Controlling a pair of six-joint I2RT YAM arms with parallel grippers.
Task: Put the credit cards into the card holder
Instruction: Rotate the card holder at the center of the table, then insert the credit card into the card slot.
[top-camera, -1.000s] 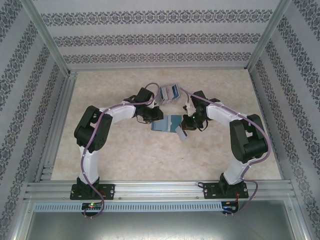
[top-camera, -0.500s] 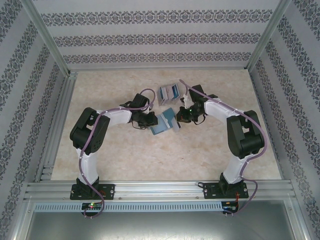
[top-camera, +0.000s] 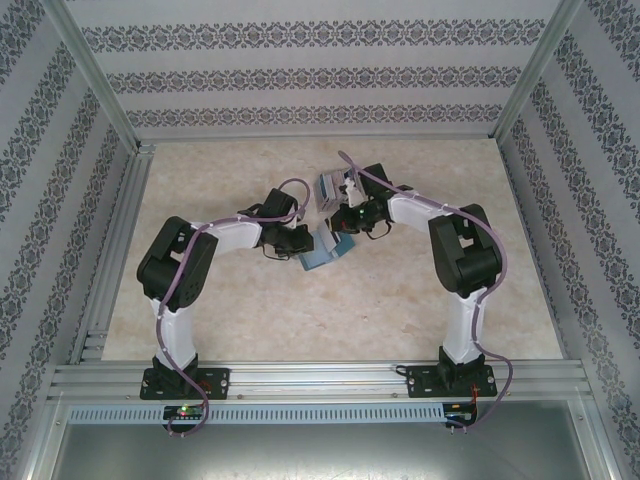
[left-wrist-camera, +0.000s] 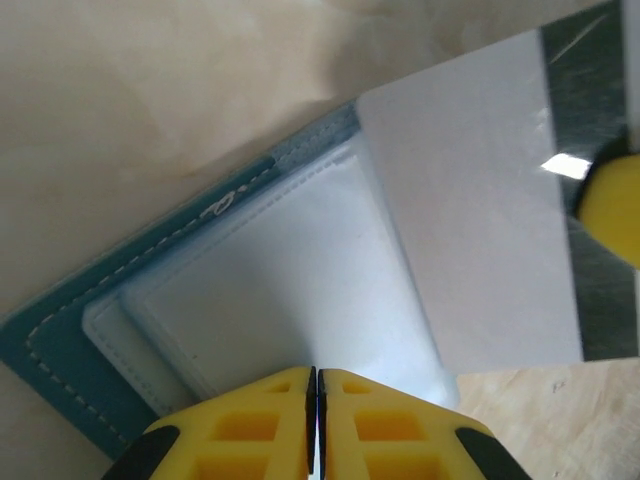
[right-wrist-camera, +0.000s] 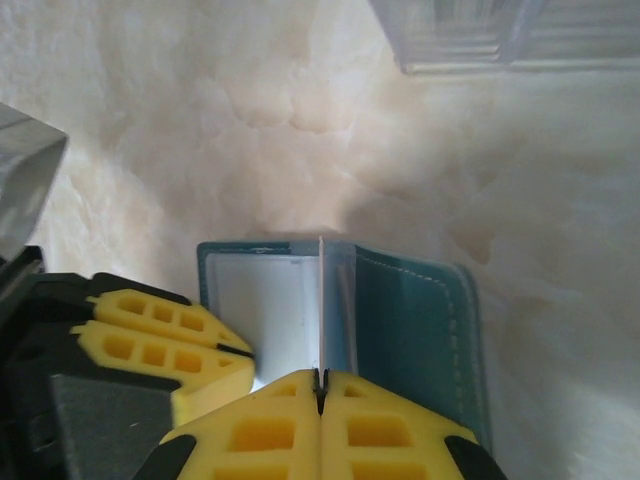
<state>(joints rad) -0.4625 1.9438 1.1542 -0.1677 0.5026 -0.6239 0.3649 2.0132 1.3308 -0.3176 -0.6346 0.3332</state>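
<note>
Desk (top-camera: 250, 320): flat top, pale beige with a marbled pattern, bordered by aluminium rails (top-camera: 110, 270) along its left and near edges. Two items lie on it, both in the middle of the far half. The credit cards (top-camera: 328, 186) sit in a clear plastic box, the item nearer the far edge. The card holder (top-camera: 316, 260), teal with a paler lining, lies opened just beside the box on its near side.

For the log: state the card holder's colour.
The card holder is teal-blue with pale stitching; the right wrist view shows it best.
</note>
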